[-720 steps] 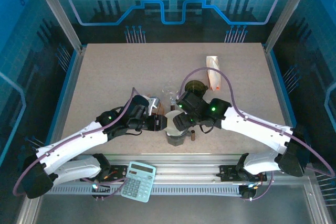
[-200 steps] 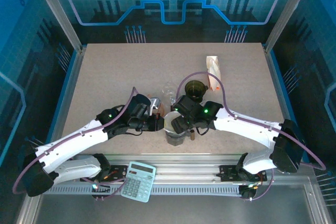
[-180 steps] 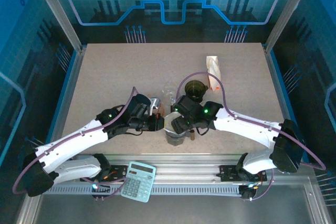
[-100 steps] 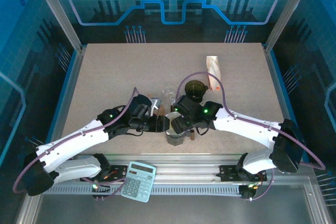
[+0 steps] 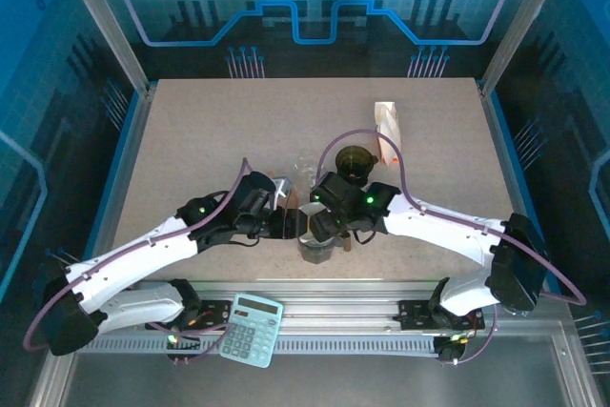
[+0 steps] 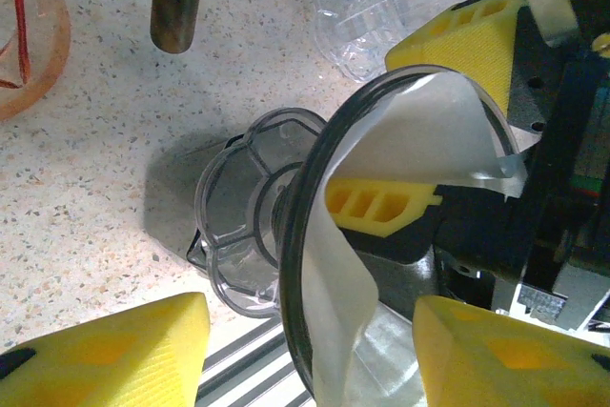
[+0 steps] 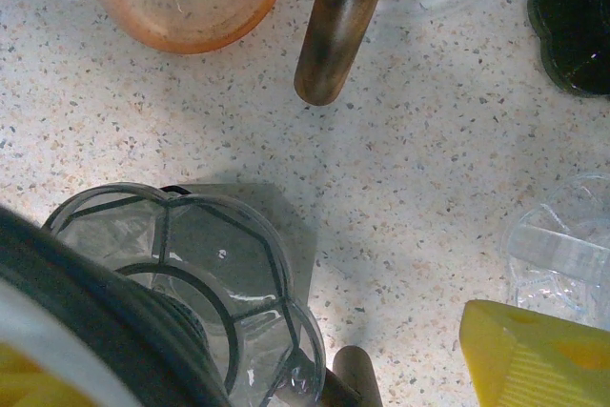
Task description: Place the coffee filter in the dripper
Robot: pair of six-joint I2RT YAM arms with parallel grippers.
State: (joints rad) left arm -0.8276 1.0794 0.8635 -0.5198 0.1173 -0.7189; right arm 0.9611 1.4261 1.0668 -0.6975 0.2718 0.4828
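coffee filter [image 6: 429, 131] sits in the dripper [image 6: 238, 226], front-centre of the tabletop [image 5: 191, 140], with one paper edge poking above the dark rim. left hand [image 6: 310, 331] fingers are apart, one on either side of the dripper, nothing clamped. right hand [image 6: 381, 121] also apart: one yellow finger inside the filter cone, the other outside the rim. can't tell if either touches the paper

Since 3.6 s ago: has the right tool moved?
Yes. The right tool has shifted left: its green wrist light was right of the dark cup, now almost in line with it.
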